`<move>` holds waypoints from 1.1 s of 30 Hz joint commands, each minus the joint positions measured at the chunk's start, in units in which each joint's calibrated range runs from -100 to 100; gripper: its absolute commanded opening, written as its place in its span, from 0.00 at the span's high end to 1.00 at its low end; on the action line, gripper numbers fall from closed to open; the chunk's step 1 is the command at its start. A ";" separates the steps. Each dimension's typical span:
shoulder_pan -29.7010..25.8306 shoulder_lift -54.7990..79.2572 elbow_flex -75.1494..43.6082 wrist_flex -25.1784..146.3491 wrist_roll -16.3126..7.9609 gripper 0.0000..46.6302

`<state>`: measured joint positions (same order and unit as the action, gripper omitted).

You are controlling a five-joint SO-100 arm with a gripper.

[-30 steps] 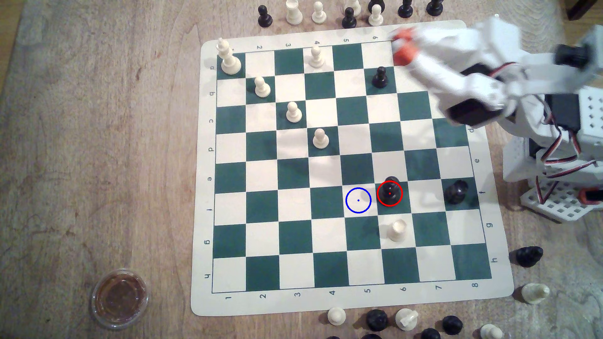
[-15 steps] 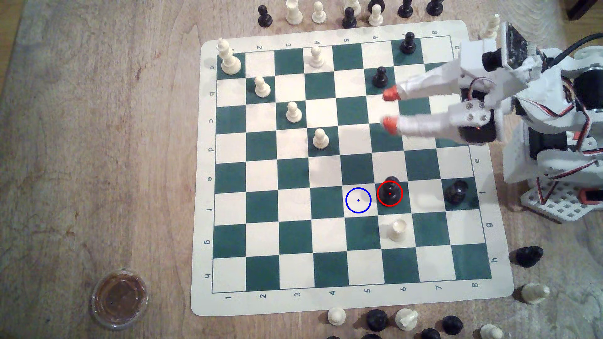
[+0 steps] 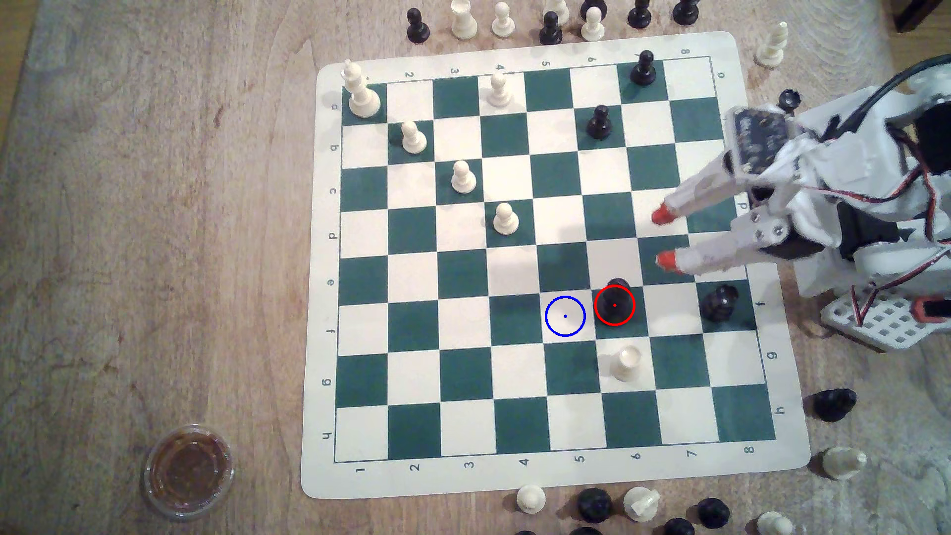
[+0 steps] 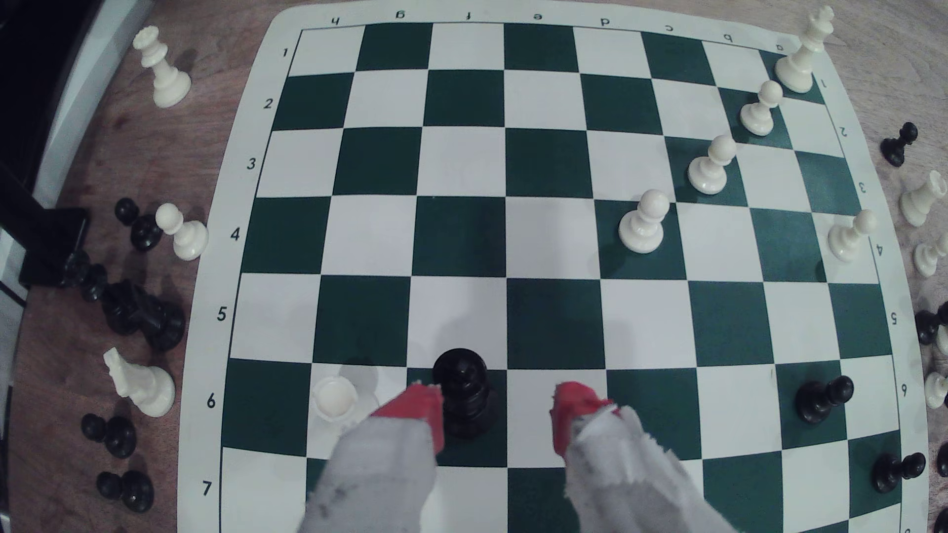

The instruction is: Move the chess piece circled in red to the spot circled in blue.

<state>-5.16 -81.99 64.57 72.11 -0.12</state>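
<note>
our gripper hangs partly open and empty, spread so both red tips can pass around the black piece circled in red, which stands just ahead of them on its green square. the blue-ringed spot lies one square beyond it.

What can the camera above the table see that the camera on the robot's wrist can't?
The exterior view brings the red ring around the black piece, the blue-ringed square, a plastic cup and the arm's white base. The wrist view brings a tall white piece standing off the board's corner, and the black piece's side up close. Both share the green and white board, that black piece, the white pawns and the open red-tipped jaws.
</note>
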 commanded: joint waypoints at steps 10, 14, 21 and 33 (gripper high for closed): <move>-1.60 19.08 -0.11 -6.84 0.10 0.65; -1.29 22.56 0.70 -9.87 0.24 0.64; -1.60 26.55 0.61 -14.70 -0.10 0.64; -1.92 31.73 -0.11 -19.61 -0.24 0.64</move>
<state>-6.93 -50.48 66.11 53.63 -0.12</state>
